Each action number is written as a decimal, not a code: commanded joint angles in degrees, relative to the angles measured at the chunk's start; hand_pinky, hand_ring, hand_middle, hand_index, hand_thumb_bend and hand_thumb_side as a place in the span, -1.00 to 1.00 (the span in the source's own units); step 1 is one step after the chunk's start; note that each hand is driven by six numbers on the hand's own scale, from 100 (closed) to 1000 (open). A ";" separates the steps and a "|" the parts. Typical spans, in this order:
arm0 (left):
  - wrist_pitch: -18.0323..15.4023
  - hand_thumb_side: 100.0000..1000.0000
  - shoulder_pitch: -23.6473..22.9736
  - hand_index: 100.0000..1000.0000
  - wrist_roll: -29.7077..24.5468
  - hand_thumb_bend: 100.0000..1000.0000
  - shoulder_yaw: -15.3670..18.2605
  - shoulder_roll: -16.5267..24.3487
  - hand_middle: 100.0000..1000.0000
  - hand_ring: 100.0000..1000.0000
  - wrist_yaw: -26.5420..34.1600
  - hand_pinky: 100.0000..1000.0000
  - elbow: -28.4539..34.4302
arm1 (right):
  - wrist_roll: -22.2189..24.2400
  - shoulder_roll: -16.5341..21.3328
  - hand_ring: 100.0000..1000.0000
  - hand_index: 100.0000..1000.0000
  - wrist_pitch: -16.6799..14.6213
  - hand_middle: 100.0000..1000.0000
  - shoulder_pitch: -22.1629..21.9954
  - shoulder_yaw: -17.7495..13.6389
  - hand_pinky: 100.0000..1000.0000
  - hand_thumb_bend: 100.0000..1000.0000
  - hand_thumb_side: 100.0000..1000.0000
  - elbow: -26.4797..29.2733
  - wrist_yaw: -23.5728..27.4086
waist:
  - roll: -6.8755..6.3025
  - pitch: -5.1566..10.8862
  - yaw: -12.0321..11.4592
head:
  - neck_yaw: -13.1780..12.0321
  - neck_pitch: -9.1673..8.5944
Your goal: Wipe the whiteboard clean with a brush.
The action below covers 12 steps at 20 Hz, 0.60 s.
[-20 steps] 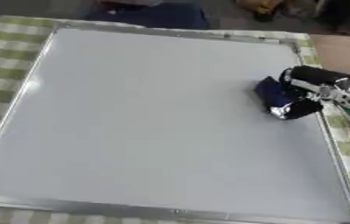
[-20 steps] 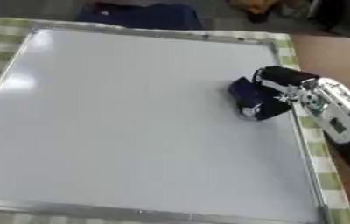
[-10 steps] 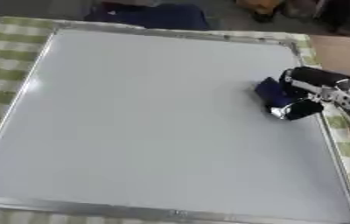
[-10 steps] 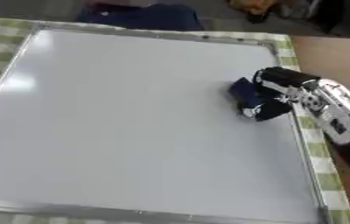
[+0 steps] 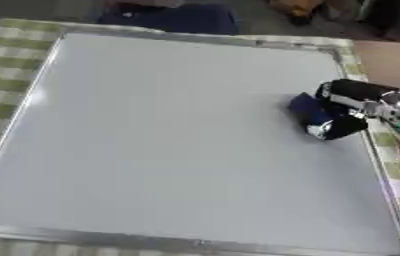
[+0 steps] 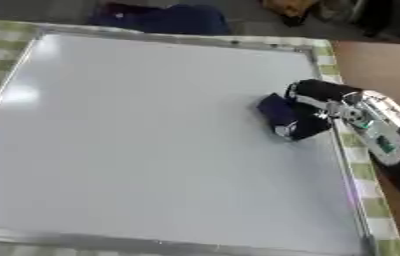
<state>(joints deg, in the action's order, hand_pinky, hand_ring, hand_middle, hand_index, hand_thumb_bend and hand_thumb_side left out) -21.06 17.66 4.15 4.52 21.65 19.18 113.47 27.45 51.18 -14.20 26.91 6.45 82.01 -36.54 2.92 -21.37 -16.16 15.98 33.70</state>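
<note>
The whiteboard (image 5: 168, 135) showed no marks anywhere in either view, so the wiping looked close to finished, or finished already; nothing remained on the pale grey face that a brush would need to lift, though faint traces could have gone unseen in the soft glare near the left edge. The right hand (image 6: 322, 100) came in from the right side and lay over the board's right part, about halfway between far and near edges, its fingers curled round the brush (image 6: 278, 114), a dark blue block whose underside rested on the board just inside the right frame rail. From that placing I judged the step in hand to be a last pass along the right margin, or simply a pause before lifting the brush away. The left hand appeared in neither view. The board had a thin metal frame (image 5: 186, 243) and lay flat on a green-and-white checked cloth (image 5: 11, 55), which showed as a strip along the left, far and right sides. Beyond the far edge sat something dark blue (image 5: 168, 17), too indistinct to name, on a darker floor, and a brownish table top showed at the far right.
</note>
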 commanded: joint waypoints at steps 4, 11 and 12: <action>0.18 0.99 0.46 -0.03 -0.03 -0.99 0.51 0.96 0.08 0.19 0.33 -0.02 1.12 | 2.32 1.72 -0.51 -0.60 -0.04 -0.85 -0.27 1.15 -0.71 -1.00 0.11 4.23 1.31 | -0.02 1.41 0.01 | -0.15 0.15; 0.25 0.99 0.61 -0.03 0.01 -0.98 0.51 0.93 0.08 0.19 0.39 -0.02 1.12 | 4.18 1.86 -0.53 -0.60 -0.05 -0.87 -1.45 2.40 -0.74 -1.00 0.11 8.42 2.29 | 0.02 1.46 0.18 | -0.12 0.16; 0.23 0.99 0.62 -0.03 0.02 -0.98 0.51 0.92 0.08 0.19 0.40 -0.02 1.12 | 4.48 1.86 -0.53 -0.60 0.06 -0.88 -1.57 2.57 -0.75 -1.00 0.11 8.91 2.56 | -0.02 1.47 0.18 | -0.13 0.11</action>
<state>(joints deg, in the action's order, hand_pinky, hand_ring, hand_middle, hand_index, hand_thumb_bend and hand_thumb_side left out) -20.92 17.70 4.21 4.52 21.65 19.39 113.47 31.54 51.17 -14.16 25.01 9.30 89.32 -34.59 3.12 -21.28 -16.02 15.91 33.77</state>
